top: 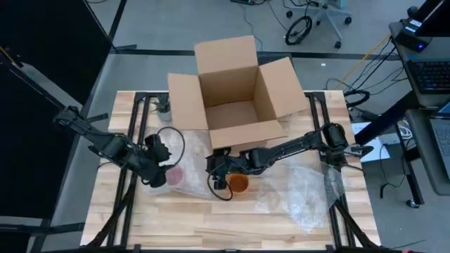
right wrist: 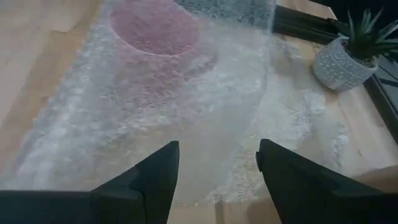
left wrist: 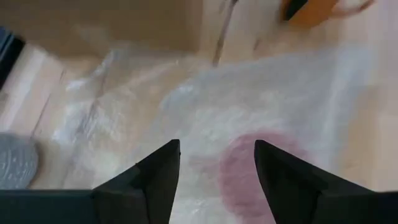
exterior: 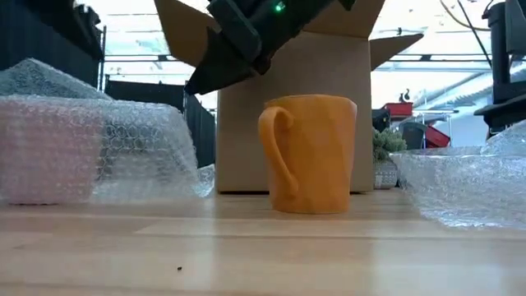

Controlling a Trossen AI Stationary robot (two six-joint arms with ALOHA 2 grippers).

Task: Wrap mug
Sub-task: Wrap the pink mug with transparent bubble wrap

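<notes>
Standing upright by the right pincer [top: 219, 177], open-fingered, the orange mug [top: 240, 183].

Bright backlight behind the box [exterior: 292, 115] in the low view; left wrist view blurred.

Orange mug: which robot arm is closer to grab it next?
The right. Its open right gripper hovers right beside the orange mug. The open left gripper is farther off, over the bubble-wrapped pink thing.
</notes>
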